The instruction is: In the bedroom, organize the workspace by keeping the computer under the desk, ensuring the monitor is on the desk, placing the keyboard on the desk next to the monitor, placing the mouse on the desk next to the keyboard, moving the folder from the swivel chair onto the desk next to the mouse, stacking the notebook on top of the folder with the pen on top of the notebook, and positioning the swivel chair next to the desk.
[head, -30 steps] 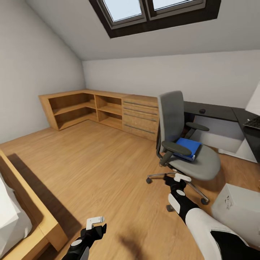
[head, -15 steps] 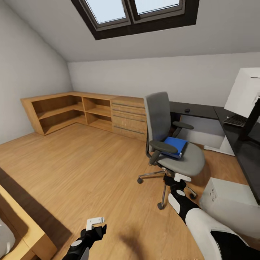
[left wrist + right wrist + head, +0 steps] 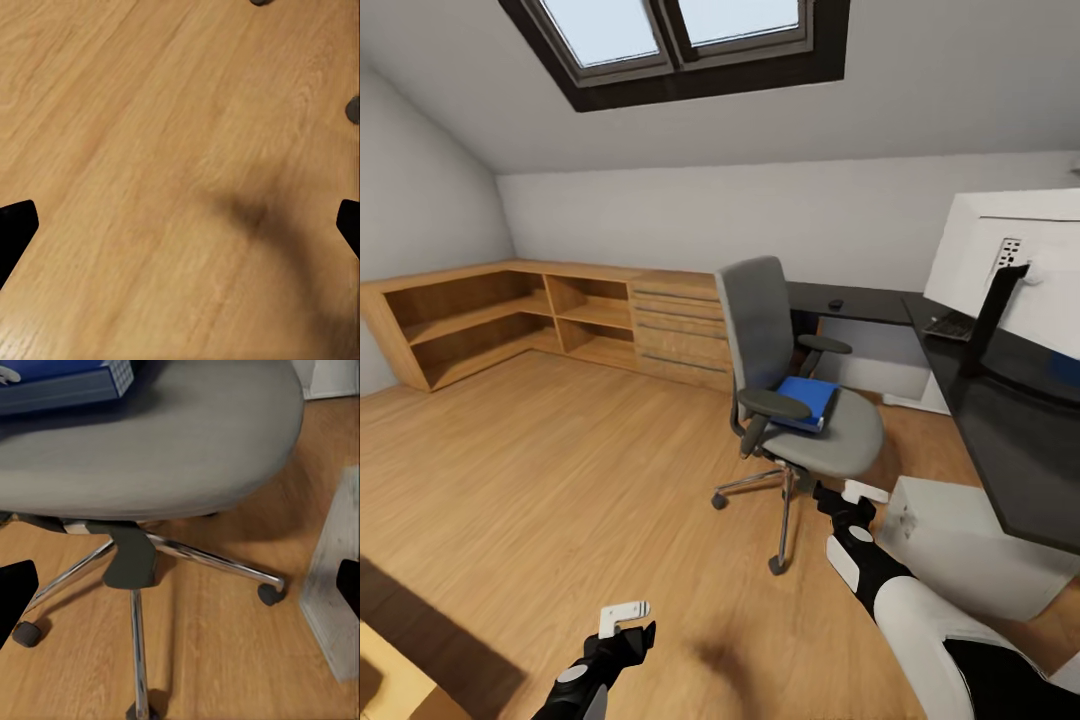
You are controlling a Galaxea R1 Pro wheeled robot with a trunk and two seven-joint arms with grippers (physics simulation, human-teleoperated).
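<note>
A flat blue folder (image 3: 806,399) is carried on the grey upholstered swivel chair (image 3: 797,380) beside the glossy desk (image 3: 1015,440); both grippers' jaws are held wide, the left over open wooden floor (image 3: 560,480), the right facing the chair.

Attic bedroom-study: sloped ceiling, skylight (image 3: 680,40), wooden shelving (image 3: 510,315), desk (image 3: 1010,430), swivel chair (image 3: 790,390).

Camera positions: one high room view, two low wrist views.
Head camera looks forward and down from height across the floor (image 3: 560,470) to the swivel chair (image 3: 790,390) and worktop (image 3: 1020,440). Right wrist camera looks down at that chair's seat (image 3: 150,450) and base. Left wrist camera faces bare floor (image 3: 150,150) at close range.
</note>
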